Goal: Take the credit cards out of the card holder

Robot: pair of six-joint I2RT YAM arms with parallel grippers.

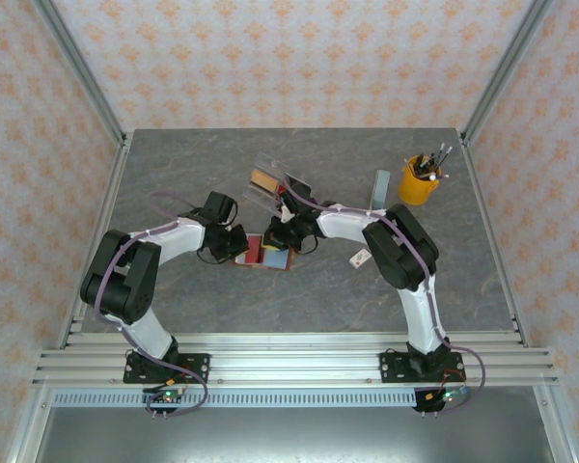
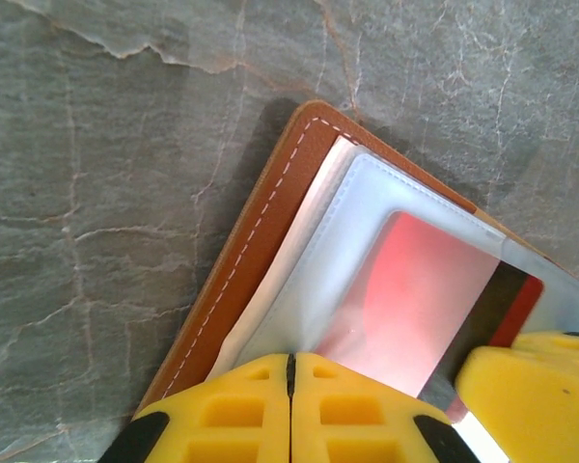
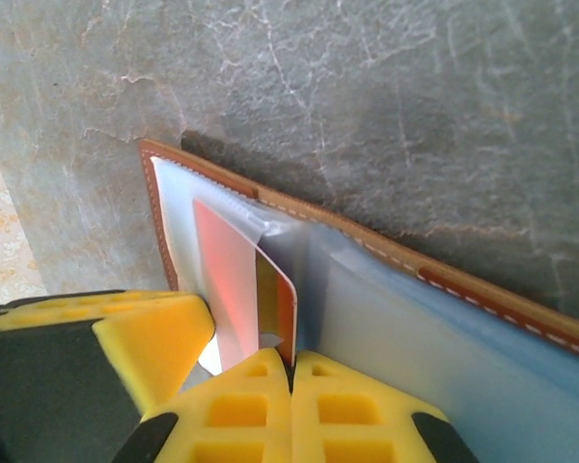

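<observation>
The brown leather card holder lies open on the table between both grippers. In the left wrist view its leather cover frames clear pockets, and a red credit card shows through one of them. My left gripper is shut, its tips resting on that pocket's plastic with nothing seen between them. My right gripper is shut on the lower edge of a red credit card, which stands tilted up, partly out of its pocket. From above, the left gripper and right gripper are over the holder with a gap between them.
A clear acrylic tray stands behind the holder with a tan card and a red card in it. A small white tag lies to the right. A yellow cup of pens stands at the back right.
</observation>
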